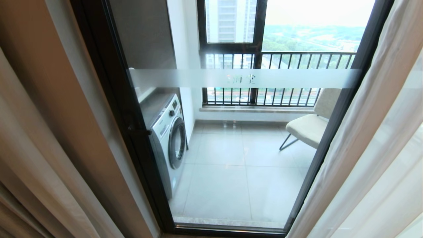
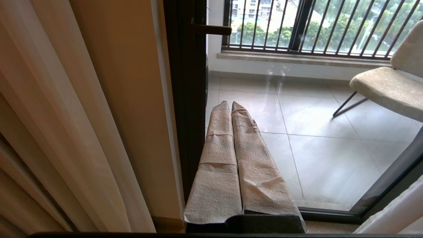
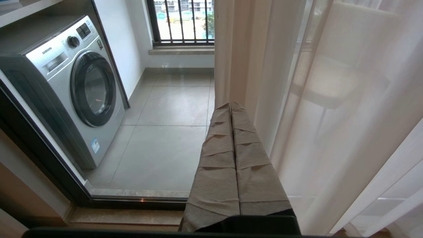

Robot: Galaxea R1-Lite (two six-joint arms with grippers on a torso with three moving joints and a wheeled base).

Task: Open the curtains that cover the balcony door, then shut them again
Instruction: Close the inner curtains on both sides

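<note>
Beyond the balcony door lies a tiled balcony with a washing machine on its left side, a pale chair on its right, and a barred window at the back. Through the door's black frame the glass stands largely uncovered: one of the curtains hangs bunched to the door's left, and its partner, with a thin white sheer, hangs gathered to the door's right.

Neither arm shows from the head. Seen from the wrists, the left gripper points at the door's left frame, its paper-wrapped fingers pressed together on nothing. The right gripper sits beside the right-hand curtain's inner edge, likewise closed and empty; whether it touches the fabric is unclear.

Judging by the bared glass, the opening half looks done and the closing half is in hand. The next move likely calls for a gripper to part its fingers, catch a curtain's inner hem, and draw it across toward the door's middle, then the same for the other panel.
</note>
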